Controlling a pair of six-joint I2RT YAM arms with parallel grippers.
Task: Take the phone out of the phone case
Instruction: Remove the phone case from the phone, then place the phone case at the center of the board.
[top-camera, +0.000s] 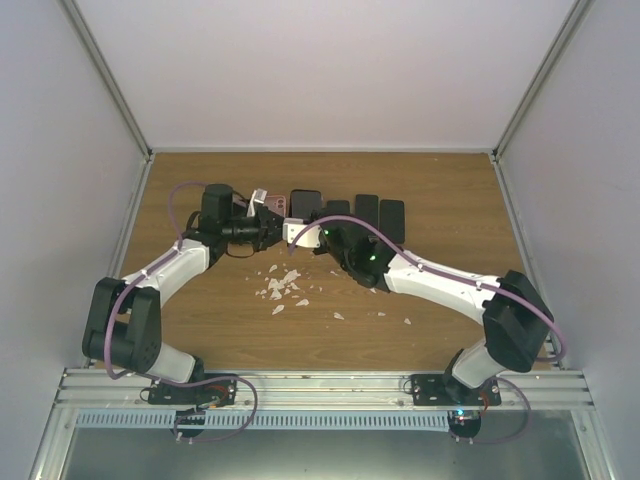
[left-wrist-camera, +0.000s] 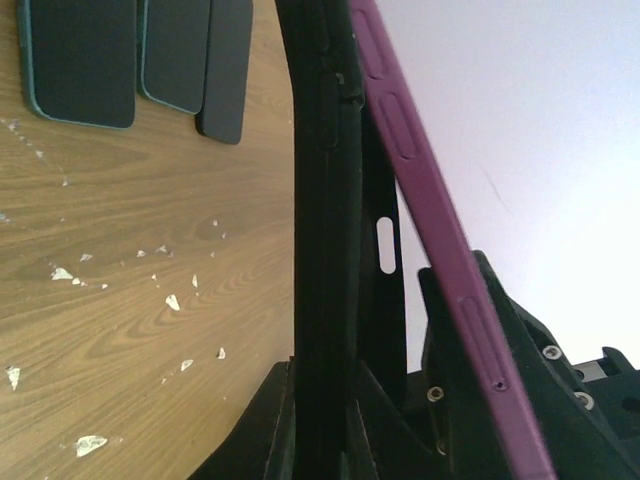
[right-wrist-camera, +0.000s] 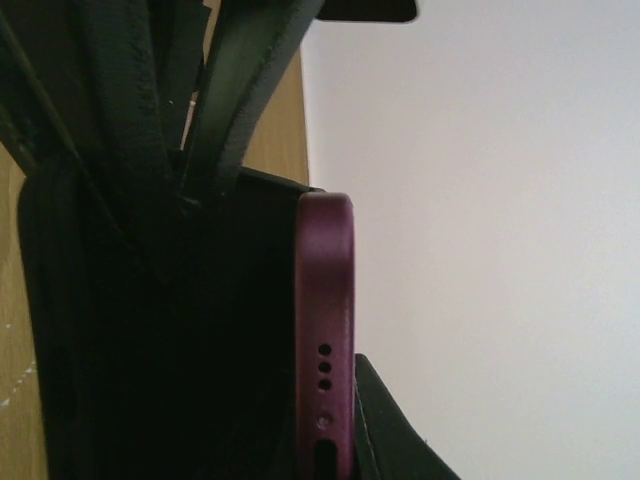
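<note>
I find the left gripper (top-camera: 266, 226) clamped on the black phone (left-wrist-camera: 322, 250); the right gripper (top-camera: 300, 233) pinches the purple phone case (right-wrist-camera: 325, 300) alongside.

Smooth matt phone case (left-wrist-camera: 442, 250), grained wooden table (left-wrist-camera: 130, 300).

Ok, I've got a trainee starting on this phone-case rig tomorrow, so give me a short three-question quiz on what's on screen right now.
1. True or false: the purple phone case lies flat on the table.
2. What litters the wood near the table's middle? A) white scraps B) screws C) coins
3. How many dark phones does the left wrist view show lying on the table?
Key: 1 false, it is held up off the wood; 2 A; 3 three.
</note>
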